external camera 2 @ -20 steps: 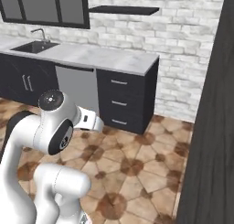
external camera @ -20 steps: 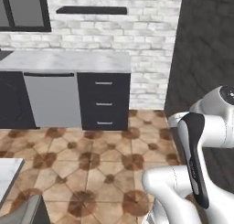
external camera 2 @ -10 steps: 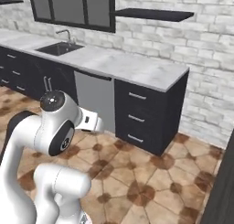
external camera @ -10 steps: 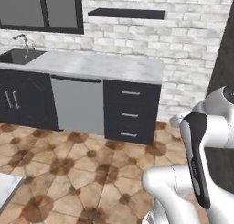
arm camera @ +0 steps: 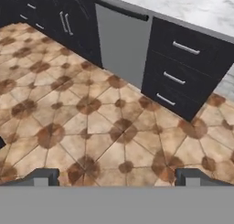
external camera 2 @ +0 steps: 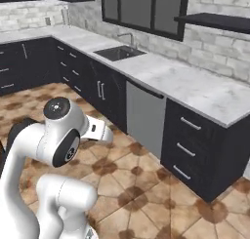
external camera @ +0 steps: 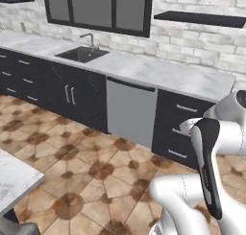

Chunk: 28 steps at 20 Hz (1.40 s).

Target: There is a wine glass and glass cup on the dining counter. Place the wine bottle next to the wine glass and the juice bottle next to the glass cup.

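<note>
While our two-finger gripper (arm camera: 116, 176) hangs with its jaws spread wide and empty over the brown patterned tile floor (arm camera: 91, 127), we see a white marble dining counter corner (external camera: 14, 179) at lower left.

Whole view swung left: sink (external camera: 82, 53) and marble island corner (external camera: 14, 179) now visible.

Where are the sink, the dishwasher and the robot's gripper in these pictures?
sink (external camera: 81, 54), left base view, on the dark basin.
dishwasher (external camera 2: 145, 119), right base view, on its grey front panel.
gripper (arm camera: 116, 176), hand view, midway between the two spread fingertips.
</note>
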Available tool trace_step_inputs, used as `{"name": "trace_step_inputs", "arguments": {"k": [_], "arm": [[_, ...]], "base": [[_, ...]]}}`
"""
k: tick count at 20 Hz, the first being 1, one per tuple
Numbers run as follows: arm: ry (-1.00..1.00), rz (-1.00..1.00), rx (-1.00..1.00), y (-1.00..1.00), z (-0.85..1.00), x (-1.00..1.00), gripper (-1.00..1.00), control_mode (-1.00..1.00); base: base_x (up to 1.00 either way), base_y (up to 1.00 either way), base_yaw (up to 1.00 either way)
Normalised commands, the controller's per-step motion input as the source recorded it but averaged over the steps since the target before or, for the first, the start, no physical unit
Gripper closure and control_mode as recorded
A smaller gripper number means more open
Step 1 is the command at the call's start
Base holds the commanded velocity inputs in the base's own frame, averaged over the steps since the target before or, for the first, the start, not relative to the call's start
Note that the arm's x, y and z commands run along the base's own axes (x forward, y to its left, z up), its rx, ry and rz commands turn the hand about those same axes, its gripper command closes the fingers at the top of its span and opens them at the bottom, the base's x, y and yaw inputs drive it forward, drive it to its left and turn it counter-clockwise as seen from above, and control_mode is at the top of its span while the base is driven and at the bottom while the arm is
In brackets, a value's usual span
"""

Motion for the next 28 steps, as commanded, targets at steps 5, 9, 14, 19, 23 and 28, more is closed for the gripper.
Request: {"name": "trace_step_inputs", "arguments": {"k": [5,9,14,19,23,28], "arm": [[0.0,0.0,0.0,0.0,0.0,0.0,-1.0,1.0],[0.0,0.0,0.0,0.0,0.0,0.0,-1.0,1.0],[0.0,0.0,0.0,0.0,0.0,0.0,-1.0,1.0],[0.0,0.0,0.0,0.0,0.0,0.0,-1.0,1.0],[0.0,0.0,0.0,0.0,0.0,0.0,-1.0,1.0],[0.0,0.0,0.0,0.0,0.0,0.0,-1.0,1.0]], "base": [[0.58,0.0,0.55],[0.62,0.0,0.5],[0.76,-0.07,0.29],[0.83,-0.23,0.08],[0.85,-0.24,0.07],[0.81,-0.18,0.16]]}}
